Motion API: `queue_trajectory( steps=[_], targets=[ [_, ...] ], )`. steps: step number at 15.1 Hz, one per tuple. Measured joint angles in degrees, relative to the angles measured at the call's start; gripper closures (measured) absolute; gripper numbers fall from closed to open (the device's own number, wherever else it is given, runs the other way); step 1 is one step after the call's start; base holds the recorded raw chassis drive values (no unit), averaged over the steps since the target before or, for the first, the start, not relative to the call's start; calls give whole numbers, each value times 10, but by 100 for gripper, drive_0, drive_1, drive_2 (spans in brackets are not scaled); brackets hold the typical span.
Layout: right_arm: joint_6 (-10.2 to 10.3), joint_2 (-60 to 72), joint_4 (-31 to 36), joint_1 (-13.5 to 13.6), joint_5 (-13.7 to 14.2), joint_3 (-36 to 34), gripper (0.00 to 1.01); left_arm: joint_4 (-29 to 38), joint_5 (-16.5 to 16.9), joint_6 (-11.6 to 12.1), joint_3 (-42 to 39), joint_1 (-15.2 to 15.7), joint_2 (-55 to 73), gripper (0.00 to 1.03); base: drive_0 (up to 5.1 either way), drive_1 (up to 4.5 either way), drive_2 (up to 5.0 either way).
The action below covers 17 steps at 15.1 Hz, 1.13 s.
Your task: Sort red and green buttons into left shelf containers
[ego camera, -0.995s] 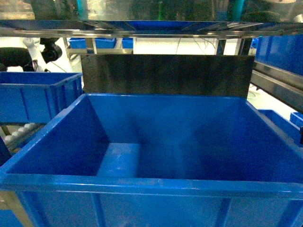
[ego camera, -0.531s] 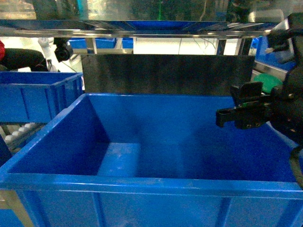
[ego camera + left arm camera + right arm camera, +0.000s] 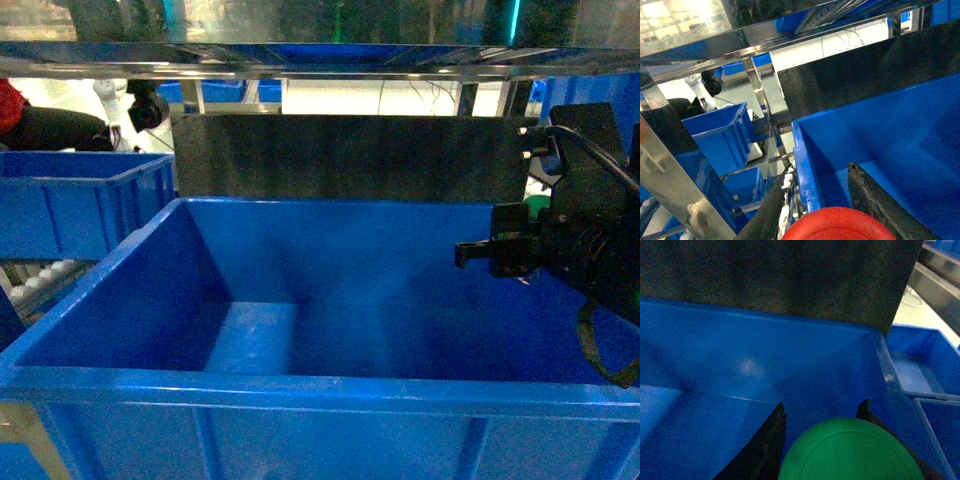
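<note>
A red button with a wide red cap sits between the fingers of my left gripper, which is shut on it just beside the left rim of the large blue container. My left gripper does not show in the head view. A green button fills the jaws of my right gripper, shut on it over the right part of the same container. In the head view my right gripper hovers above the container's right side, a bit of the green button showing behind it.
A second blue container stands to the left on the shelf, with smaller blue bins to the right. A dark panel rises behind the big container. A metal shelf edge runs overhead, with shelf posts on the left.
My right arm has come into the head view from the right and now hangs over the container's right side, holding the green button. Over the last half second it moved farther away and lower.
</note>
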Motion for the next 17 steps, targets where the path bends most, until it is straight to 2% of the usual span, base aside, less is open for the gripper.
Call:
queue_trajectory(
  steps=[1,3,5,8,10,11,12,15,17],
  targets=[
    [9,0,-19,1,-5,1,64,0,0,0,0,0,0,75,0,0,0],
    [41,-10,-53,6,-30,-5,64,0,0,0,0,0,0,75,0,0,0],
    [57,-35,-56,16,-44,-21,64,0,0,0,0,0,0,75,0,0,0],
    [62,-45,-63,25,-51,-21,64,0,0,0,0,0,0,75,0,0,0],
    [67,-45,-98,22,-48,-21,64,0,0,0,0,0,0,75,0,0,0],
    [76,-45,-117,15,-56,-20,64,0,0,0,0,0,0,75,0,0,0],
    [77,-46,-115,16,-59,-20,46,0,0,0,0,0,0,75,0,0,0],
    [77,-46,-115,16,-60,-20,22,0,0,0,0,0,0,75,0,0,0],
    [78,-46,-115,16,-60,-20,1,0,0,0,0,0,0,75,0,0,0]
  ],
)
